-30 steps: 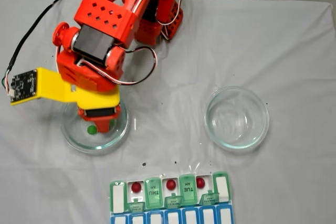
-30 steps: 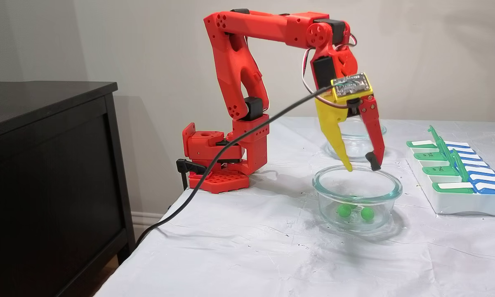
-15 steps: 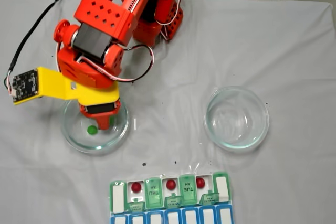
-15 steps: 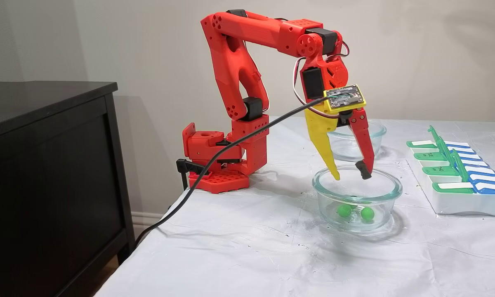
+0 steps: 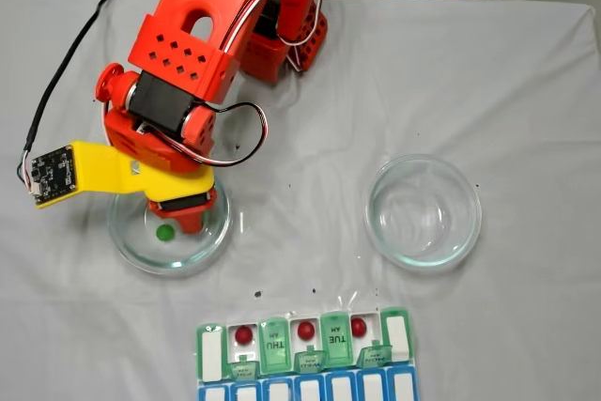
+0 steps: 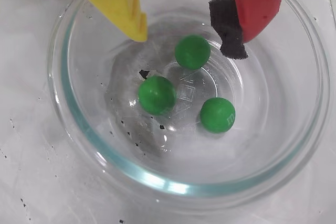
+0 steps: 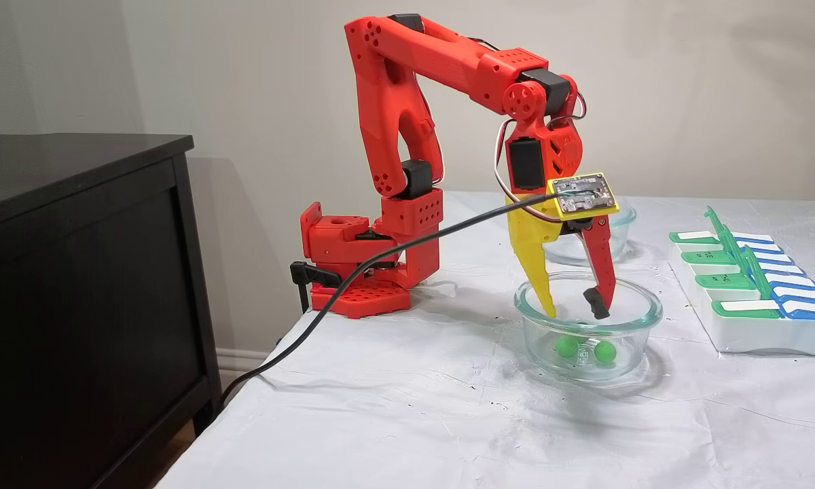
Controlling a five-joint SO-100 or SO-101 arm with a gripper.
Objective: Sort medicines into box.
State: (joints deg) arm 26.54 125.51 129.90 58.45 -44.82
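Three green pills (image 6: 192,52) lie clustered at the dish (image 6: 173,184) centre, one at 12 o'clock directly below the released, empty gripper (image 6: 186,40), whose closing fingers could flick this round pill aside.

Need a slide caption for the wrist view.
Open hand poised inside the glass dish above three green pills.

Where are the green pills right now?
All three green pills sit in the glass dish under the open gripper in the wrist view, at the left of the top-down fixed view.
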